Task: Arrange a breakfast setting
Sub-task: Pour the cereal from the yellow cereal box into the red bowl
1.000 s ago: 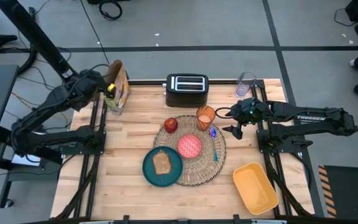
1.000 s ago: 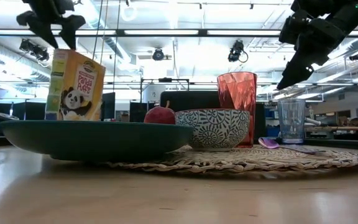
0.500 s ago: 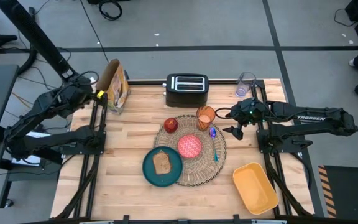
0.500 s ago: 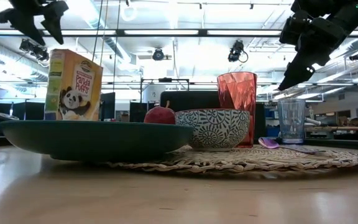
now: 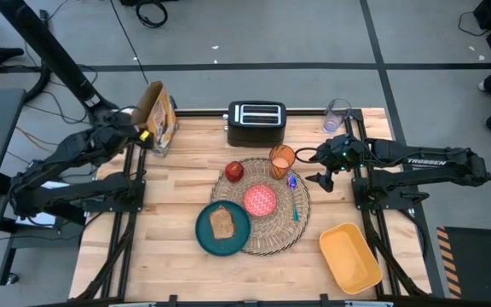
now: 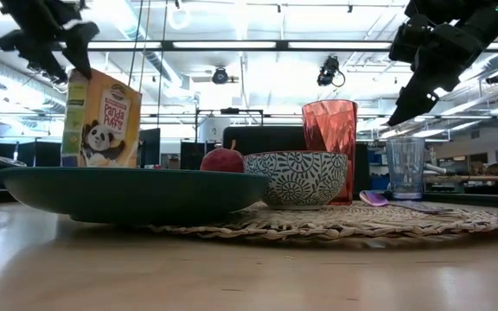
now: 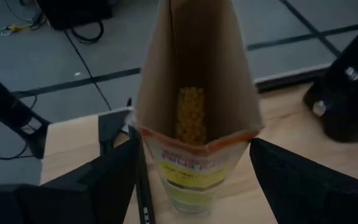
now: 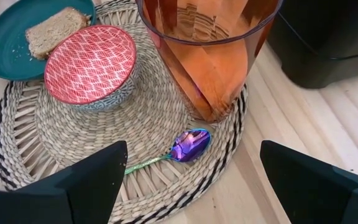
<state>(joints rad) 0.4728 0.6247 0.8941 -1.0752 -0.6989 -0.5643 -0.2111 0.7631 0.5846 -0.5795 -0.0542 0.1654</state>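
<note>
From above, my left gripper (image 5: 135,130) hangs spread in the upper left by the cereal box (image 5: 158,115); my right gripper (image 5: 324,166) waits open, right of centre, beside the straw placemat (image 5: 271,228). The mat carries the red bowl (image 5: 260,200), apple (image 5: 234,171), orange cup (image 5: 282,159) and blue spoon (image 5: 295,198); the teal plate (image 5: 207,232) with toast (image 5: 222,223) overlaps its lower-left edge.

At table level, both grippers hover in the top corners.

My left wrist view looks into the open box, fingers (image 7: 98,186) either side, apart.

My right wrist view shows cup, bowl and spoon on the mat.
</note>
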